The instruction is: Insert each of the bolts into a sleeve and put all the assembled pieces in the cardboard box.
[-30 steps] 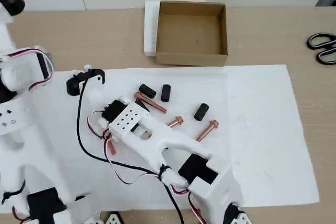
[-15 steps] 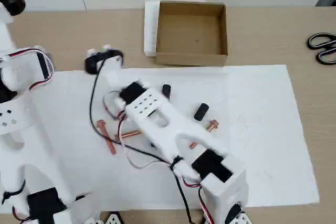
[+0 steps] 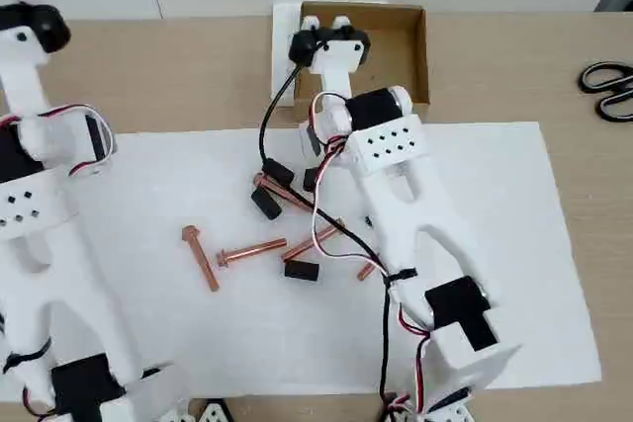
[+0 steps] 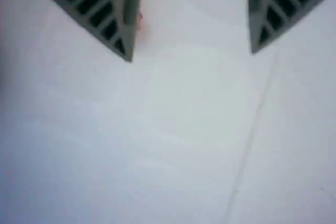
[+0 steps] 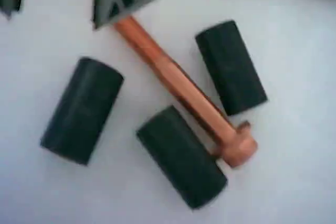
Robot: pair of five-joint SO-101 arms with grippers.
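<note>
Swinging toward the 12 o'clock cardboard box (image 3: pixel 399 58), its floor showing bare, the right gripper (image 5: pixel 55 9) is gaping, unloaded; left gripper (image 4: pixel 190 53) likewise.

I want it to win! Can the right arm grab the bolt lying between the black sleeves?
Probably yes. The right gripper hangs open over the bolt's plain end, with nothing covering it. Black sleeves lie close on both sides and might get nudged.

Several copper bolts (image 3: pixel 252 250) lie flat and loose at mixed angles, from left of centre to centre. Short black sleeves (image 3: pixel 302 270) lie on their sides among them, three close around one bolt (image 5: pixel 184 90). The open brown box (image 3: pixel 420 56) sits far centre.
</note>
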